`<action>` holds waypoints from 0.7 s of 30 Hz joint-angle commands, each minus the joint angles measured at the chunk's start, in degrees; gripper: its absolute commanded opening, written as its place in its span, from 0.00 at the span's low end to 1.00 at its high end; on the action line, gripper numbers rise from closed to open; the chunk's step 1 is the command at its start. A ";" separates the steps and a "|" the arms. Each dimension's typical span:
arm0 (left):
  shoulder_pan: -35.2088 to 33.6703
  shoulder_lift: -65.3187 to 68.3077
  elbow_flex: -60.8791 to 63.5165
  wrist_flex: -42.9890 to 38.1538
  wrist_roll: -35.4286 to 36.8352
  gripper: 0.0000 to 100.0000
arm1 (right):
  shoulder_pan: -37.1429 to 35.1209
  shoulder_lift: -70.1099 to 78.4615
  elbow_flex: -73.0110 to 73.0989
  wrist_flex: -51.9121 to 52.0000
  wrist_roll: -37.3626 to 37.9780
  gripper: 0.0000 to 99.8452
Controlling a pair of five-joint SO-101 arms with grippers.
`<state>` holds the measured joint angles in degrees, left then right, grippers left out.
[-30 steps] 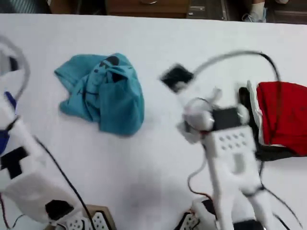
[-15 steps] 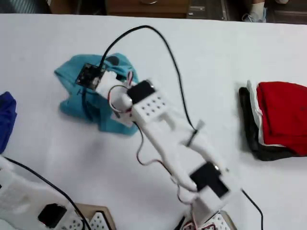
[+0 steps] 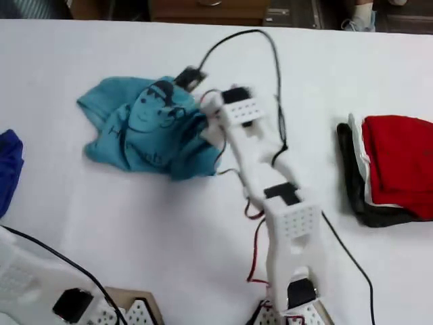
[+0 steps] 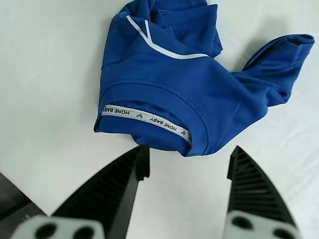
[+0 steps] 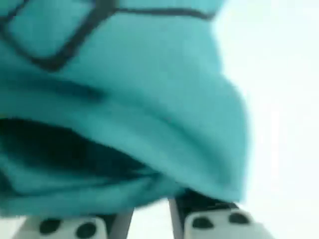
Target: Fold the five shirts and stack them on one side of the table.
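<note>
A crumpled teal shirt [image 3: 145, 132] with a dark printed face lies left of centre in the high view. My right gripper [image 3: 203, 127] is at its right edge, and the arm stretches there from the front. In the right wrist view teal cloth [image 5: 124, 99] bunches over the gripper [image 5: 152, 211], whose fingers sit close together, shut on a fold. A crumpled blue shirt [image 4: 184, 84] with white trim lies on the table, and also shows at the left edge [image 3: 9, 166]. My left gripper [image 4: 189, 167] hangs open just short of its collar, holding nothing.
At the right edge a folded red shirt [image 3: 400, 166] tops a stack with a white-edged layer and a black shirt [image 3: 355, 186] beneath. The white table [image 3: 203, 237] is bare between the arms. A black cable [image 3: 267, 61] loops behind the right arm.
The right arm swung from beside the red stack over to the teal shirt, took hold of it and drew its edge rightward, partly spreading it. The left arm sank toward the front left corner.
</note>
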<state>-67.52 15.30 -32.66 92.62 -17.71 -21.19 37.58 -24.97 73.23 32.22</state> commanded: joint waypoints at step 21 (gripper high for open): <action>6.68 7.65 -0.31 -4.57 -0.44 0.28 | -10.86 -10.86 -16.26 24.66 5.10 0.09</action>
<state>-59.25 22.77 -32.40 89.27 -17.80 -28.48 32.22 -43.25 97.32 36.70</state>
